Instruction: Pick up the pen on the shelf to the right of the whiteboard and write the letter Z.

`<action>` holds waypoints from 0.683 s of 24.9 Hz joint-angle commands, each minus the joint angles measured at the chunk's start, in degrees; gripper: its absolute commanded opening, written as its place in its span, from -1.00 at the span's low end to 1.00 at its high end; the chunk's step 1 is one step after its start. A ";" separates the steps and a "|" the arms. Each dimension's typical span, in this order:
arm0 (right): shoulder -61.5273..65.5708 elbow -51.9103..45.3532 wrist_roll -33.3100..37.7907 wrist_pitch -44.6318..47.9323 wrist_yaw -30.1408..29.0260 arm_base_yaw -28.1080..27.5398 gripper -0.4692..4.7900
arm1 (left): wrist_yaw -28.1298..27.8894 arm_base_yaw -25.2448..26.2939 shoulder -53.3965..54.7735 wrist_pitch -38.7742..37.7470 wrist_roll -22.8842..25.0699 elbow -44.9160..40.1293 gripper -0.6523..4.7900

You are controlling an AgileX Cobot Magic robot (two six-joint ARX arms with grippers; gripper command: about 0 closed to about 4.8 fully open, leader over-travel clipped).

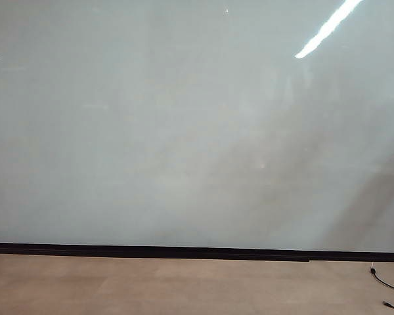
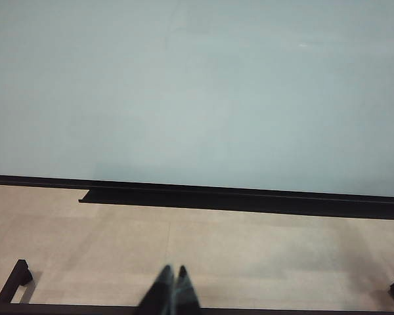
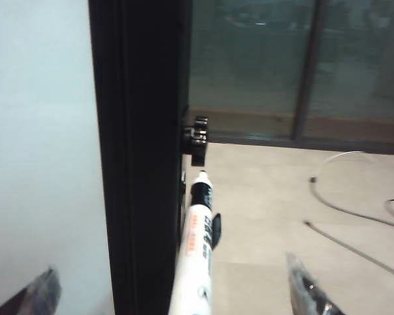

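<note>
The whiteboard (image 1: 184,125) fills the exterior view as a glossy pale panel with a dark strip along its lower edge; no letter Z is in view on it. Neither gripper shows in that view. In the right wrist view the pen (image 3: 198,243), white with orange print and a black tip, runs along the black frame (image 3: 144,164) at the board's edge. My right gripper (image 3: 169,264) is open, one finger on each side of the pen, not touching it. I cannot make out the shelf. My left gripper (image 2: 174,270) is shut on nothing, low over the floor facing the whiteboard (image 2: 197,85).
Tan floor (image 1: 184,285) runs below the board. Loose cables lie on it at the right (image 1: 387,285) (image 3: 354,210). A black knob and bracket (image 3: 197,134) stick out of the frame just beyond the pen's tip. Black stand feet (image 2: 16,279) sit low by the left gripper.
</note>
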 commanded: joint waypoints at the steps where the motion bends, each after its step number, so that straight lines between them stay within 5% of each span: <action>1: 3.02 2.75 4.22 0.90 -2.49 0.00 1.00 | 0.02 -0.02 0.02 0.28 0.24 0.11 -0.78; 17: 6.75 6.58 5.86 0.92 -0.37 0.35 1.00 | 0.00 -0.02 0.02 0.28 0.24 0.11 -0.78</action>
